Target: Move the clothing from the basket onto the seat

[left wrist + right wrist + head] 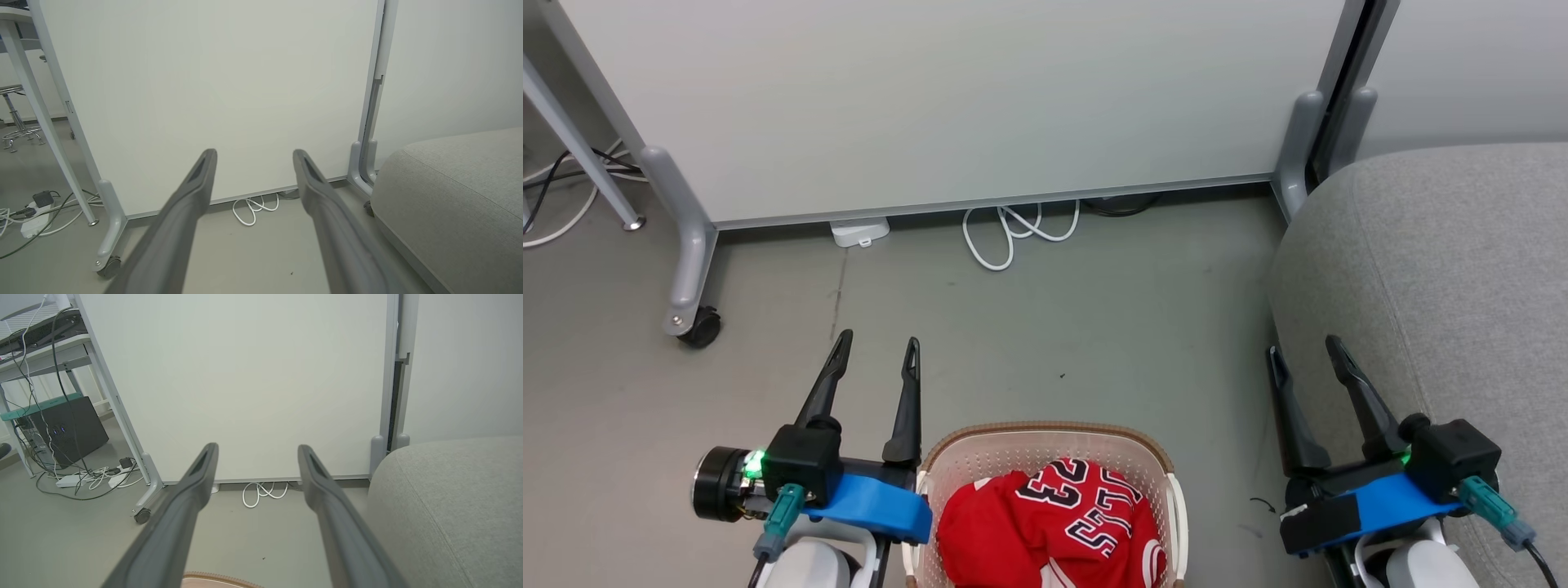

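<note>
Left hand (879,339) and right hand (1302,345) are being held released, empty; clothing (1054,523) is lying bunched in basket (1045,429), seat (1437,269) at right; risk: basket being tipped if fabric is being snagged on its rim.

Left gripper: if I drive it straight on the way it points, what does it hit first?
Probably the white panel: the left gripper, jaws open, aims at its lower part, with nothing in between. The cable on the floor looks below that line, though depth is unclear.

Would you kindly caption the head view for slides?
Left gripper and right gripper, both open, flank the basket holding a red jersey; grey seat at right.
</note>
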You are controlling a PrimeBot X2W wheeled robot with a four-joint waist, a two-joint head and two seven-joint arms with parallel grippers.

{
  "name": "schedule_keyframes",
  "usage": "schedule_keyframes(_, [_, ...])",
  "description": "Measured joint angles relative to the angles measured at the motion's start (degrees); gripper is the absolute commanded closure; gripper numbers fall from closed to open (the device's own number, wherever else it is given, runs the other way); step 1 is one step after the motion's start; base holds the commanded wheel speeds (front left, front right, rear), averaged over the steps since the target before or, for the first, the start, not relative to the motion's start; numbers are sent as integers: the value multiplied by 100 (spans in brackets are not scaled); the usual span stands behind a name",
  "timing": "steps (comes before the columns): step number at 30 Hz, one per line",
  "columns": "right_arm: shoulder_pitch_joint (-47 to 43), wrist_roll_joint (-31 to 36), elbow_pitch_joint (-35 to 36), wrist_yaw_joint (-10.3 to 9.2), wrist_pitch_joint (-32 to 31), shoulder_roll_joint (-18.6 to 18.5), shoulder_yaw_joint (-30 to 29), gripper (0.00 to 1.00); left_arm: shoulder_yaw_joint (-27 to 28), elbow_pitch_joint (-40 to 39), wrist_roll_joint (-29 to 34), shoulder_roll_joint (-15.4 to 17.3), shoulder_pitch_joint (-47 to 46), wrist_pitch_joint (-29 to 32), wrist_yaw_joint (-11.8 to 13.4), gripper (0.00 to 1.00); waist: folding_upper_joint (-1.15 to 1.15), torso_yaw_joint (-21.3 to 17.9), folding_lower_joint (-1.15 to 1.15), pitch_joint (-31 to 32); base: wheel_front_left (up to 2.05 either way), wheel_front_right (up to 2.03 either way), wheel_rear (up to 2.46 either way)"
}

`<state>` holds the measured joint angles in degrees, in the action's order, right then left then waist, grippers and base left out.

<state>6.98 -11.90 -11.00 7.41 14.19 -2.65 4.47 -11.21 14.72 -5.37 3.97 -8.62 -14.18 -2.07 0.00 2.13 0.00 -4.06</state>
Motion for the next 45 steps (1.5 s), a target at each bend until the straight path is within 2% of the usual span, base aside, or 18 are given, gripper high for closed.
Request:
schedule_keyframes(9, [19, 335, -26, 1, 78, -3, -40, 0, -36, 3, 312, -3, -34, -82, -1, 0, 0, 17, 0, -25, 0, 0, 0])
schedule_keyframes(45, [59, 276, -188, 2, 85, -4, -169, 0, 38, 68, 294, -59, -66, -82, -107, 0, 0, -10, 0, -112, 0, 0, 0])
